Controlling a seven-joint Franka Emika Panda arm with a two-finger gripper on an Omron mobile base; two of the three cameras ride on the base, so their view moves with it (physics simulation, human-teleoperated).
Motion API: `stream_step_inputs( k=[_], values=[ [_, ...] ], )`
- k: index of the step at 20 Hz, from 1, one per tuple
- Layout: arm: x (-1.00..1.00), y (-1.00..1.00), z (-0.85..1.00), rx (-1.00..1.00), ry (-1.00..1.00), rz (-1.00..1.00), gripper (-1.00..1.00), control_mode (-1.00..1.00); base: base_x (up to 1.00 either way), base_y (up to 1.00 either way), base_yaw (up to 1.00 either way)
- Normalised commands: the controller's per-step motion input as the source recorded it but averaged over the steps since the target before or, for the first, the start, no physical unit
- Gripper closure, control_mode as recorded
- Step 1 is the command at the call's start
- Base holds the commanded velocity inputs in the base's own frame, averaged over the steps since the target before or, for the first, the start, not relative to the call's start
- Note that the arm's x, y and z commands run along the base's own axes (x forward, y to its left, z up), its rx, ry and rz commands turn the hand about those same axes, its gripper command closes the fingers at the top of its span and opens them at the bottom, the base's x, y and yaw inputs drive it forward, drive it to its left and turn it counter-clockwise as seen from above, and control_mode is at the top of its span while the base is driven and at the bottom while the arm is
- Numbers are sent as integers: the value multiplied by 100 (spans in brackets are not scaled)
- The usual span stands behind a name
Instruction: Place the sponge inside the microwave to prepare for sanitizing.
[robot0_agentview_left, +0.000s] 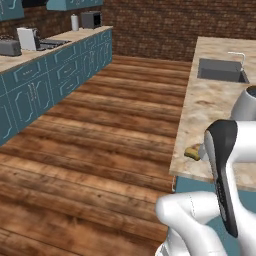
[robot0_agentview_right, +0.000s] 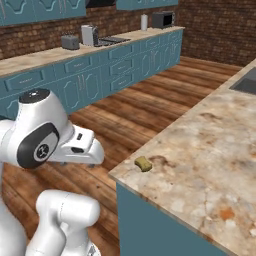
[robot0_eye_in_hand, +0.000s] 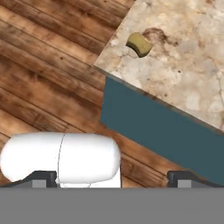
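So the gripper is spread as wide as it goes with nothing between the fingers; in the hand view the two dark tips sit at the far bottom corners, hanging over the wood floor short of the island. It isn't near anything yet.

Going outward, the sponge is up ahead, lying flat on the island counter right near its corner, just in from the edge, next to a brownish blotch in the stone pattern. From the right base view, the sponge is the only loose thing on that end of the counter. In the left base view it peeks out just beside the arm.

Handling-wise, my guess is it's light and squishy, a small olive-yellow block with rounded corners. It should compress under the fingers, so no real risk of breaking it, more of it squirming out if pinched off-center. I'd come straight down and grab it across the short side, mid-body.

The microwave is way across the room on the far counter by the brick wall, well apart from the sponge. I can't tell if its door is open.

No readable brands, labels or writing anywhere; it's all too small or plain.
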Motion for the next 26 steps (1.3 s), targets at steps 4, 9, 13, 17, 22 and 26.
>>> stream_step_inputs(
  k=[4,9,13,17,22,26],
  values=[
    [77,-79,-8,9,0,12,-100,-100,0,0,0],
    [69,-38,-31,1,0,16,-100,-100,0,0,0],
    [70,-15,-47,-7,-1,12,-100,-100,0,0,0],
    [50,-24,-39,-1,-6,6,-100,-100,0,0,0],
    [71,-25,-40,-1,2,0,-100,-100,0,0,0],
    [59,-2,-27,-3,8,0,-100,-100,0,0,0]
  ],
)
